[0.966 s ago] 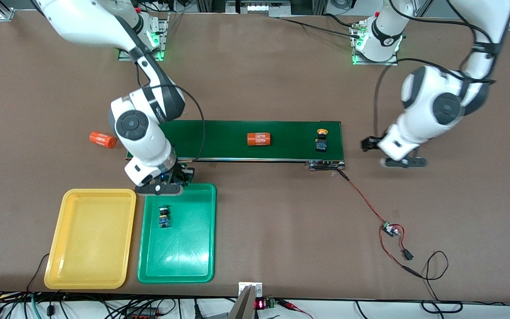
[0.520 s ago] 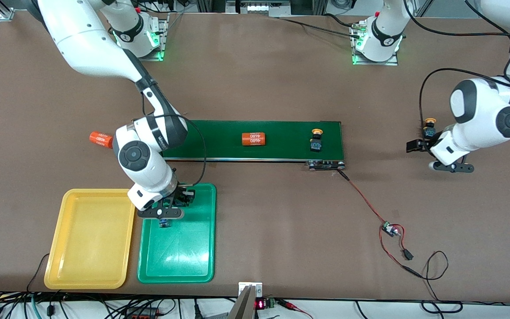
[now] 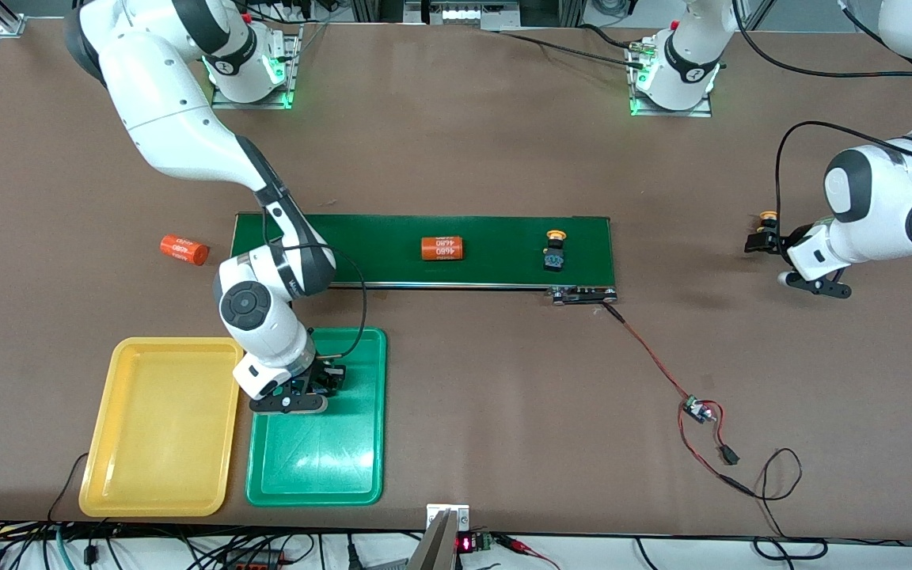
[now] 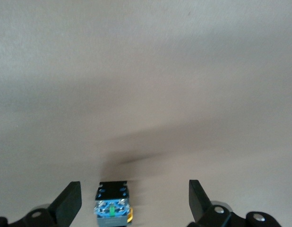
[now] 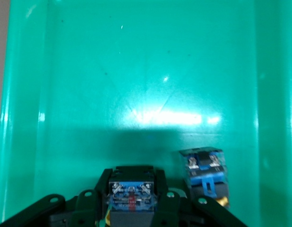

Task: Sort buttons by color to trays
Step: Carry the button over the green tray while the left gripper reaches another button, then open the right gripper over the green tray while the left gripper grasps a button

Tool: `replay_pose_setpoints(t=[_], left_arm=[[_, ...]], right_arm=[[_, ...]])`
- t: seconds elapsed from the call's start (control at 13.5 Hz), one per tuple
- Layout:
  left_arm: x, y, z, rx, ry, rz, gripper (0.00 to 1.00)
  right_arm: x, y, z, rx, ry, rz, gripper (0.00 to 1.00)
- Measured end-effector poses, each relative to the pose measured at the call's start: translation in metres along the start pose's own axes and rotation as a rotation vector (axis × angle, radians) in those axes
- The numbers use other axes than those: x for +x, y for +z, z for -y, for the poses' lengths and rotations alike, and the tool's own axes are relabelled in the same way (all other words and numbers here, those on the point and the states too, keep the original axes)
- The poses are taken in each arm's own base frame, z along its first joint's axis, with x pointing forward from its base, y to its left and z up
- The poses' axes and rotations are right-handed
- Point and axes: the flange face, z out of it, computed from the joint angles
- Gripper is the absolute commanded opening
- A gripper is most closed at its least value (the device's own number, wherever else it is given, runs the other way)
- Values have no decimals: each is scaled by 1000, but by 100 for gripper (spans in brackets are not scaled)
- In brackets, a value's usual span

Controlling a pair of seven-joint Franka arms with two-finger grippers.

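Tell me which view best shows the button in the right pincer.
The right wrist view: the button sits clamped between that pincer's fingers over the green tray, beside another button lying in the tray. In the front view the right pincer hides it. The left wrist view shows only a different button on the table.

The shallow green plastic tray (image 5: 136, 71) is glossy, smooth, faintly scratched; the shallow yellow plastic tray (image 3: 161, 427) shines softly; the brown worktop (image 3: 464, 158) looks matt; the long dark-green conveyor belt (image 3: 495, 237) looks matt.
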Motion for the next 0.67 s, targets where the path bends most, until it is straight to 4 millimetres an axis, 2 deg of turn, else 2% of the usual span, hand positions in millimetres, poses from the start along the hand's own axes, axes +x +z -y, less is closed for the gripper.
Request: replay_pose_setpoints(t=[0.07,0.3,0.45,0.67], left_arm=[[-5,3,4,-5,12,5,100],[-24,18,22,-22,25,7,100],[-38,35,29,-12,29,-29,100],[-61,69,20,-6,22,-54,100]], right_arm=[[2,-2,1,3,-1,-7,38],[1,-1,6,1,-9,-12,81],[-1,3,7,-7,-15,-11,86],[0,1,9,-5,-19,-19,92]])
